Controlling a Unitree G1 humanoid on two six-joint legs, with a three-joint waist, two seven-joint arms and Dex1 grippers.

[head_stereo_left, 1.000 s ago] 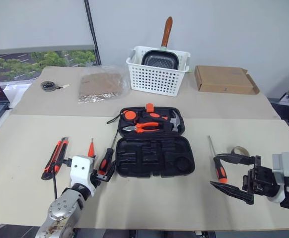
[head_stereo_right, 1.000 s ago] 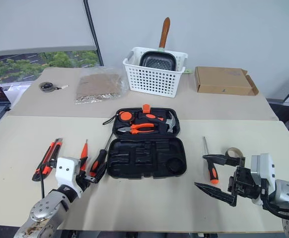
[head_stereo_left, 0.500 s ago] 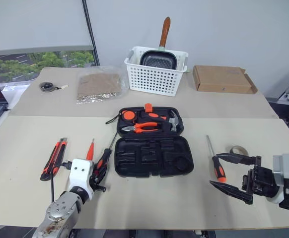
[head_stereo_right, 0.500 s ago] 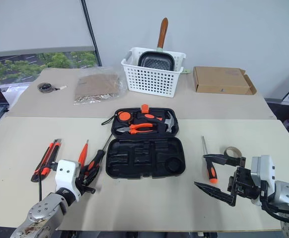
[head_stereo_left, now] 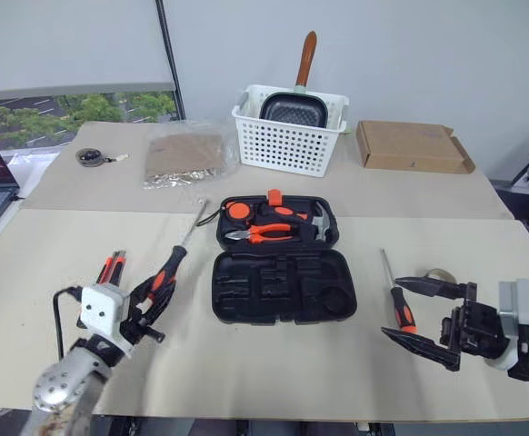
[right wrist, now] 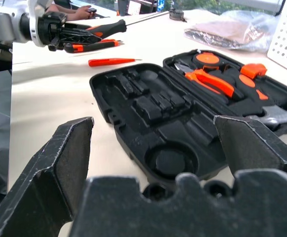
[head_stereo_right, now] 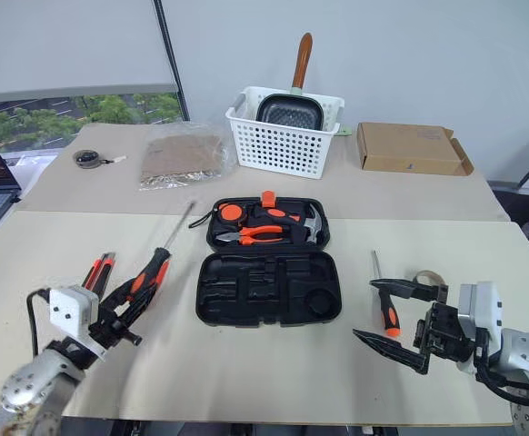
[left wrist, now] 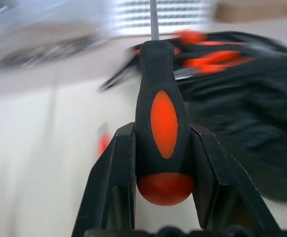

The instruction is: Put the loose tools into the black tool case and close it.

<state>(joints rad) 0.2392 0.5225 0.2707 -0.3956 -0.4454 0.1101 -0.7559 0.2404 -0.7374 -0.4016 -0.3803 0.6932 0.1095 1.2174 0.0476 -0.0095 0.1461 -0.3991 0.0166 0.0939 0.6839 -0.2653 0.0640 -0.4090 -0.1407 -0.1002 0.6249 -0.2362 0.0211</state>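
First screwdriver picked up, nothing loose packed yet

The tool case (head_stereo_left: 281, 263) lies open mid-table, its near half holding empty slots. One long screwdriver (head_stereo_left: 172, 262) is clamped by its handle in the left gripper (head_stereo_left: 142, 304), lifted left of the case. The utility knife (head_stereo_left: 110, 267), the short orange screwdriver (right wrist: 113, 61) and the second long screwdriver (head_stereo_left: 394, 293) are left on the table (head_stereo_left: 274, 363). The right gripper (head_stereo_left: 421, 314) is spread wide, apparently empty. Packing and closing remain.
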